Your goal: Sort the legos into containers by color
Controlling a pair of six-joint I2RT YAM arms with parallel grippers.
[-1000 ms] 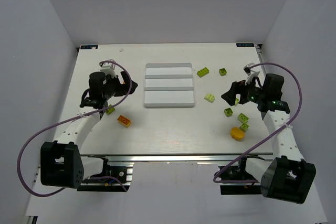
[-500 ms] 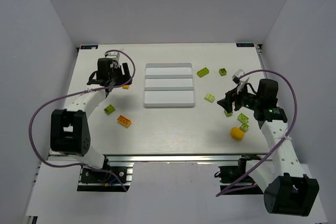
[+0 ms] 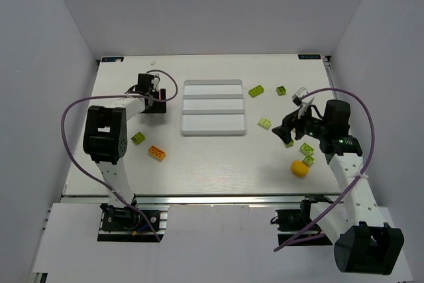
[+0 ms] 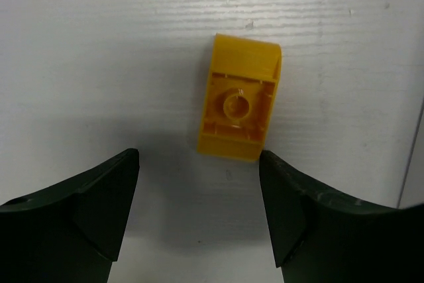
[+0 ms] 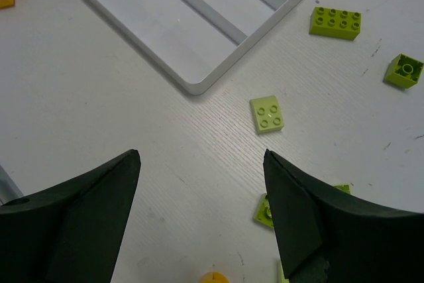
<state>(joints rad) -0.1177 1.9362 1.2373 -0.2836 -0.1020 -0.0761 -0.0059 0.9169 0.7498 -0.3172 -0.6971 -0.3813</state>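
Well, yellow brick (image 4: 240, 105): on the bench, hollow underside showing, perhaps tipped over
left pincer (image 4: 199, 187): spread wide, empty, just short of the brick
right pincer (image 5: 200, 177): wide, empty
handling: probably light, rigid, slick; squeeze the two flat long walls

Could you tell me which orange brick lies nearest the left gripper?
The yellow-orange brick just ahead of the open left gripper, lying hollow underside up; the studded orange brick lies much farther from it.
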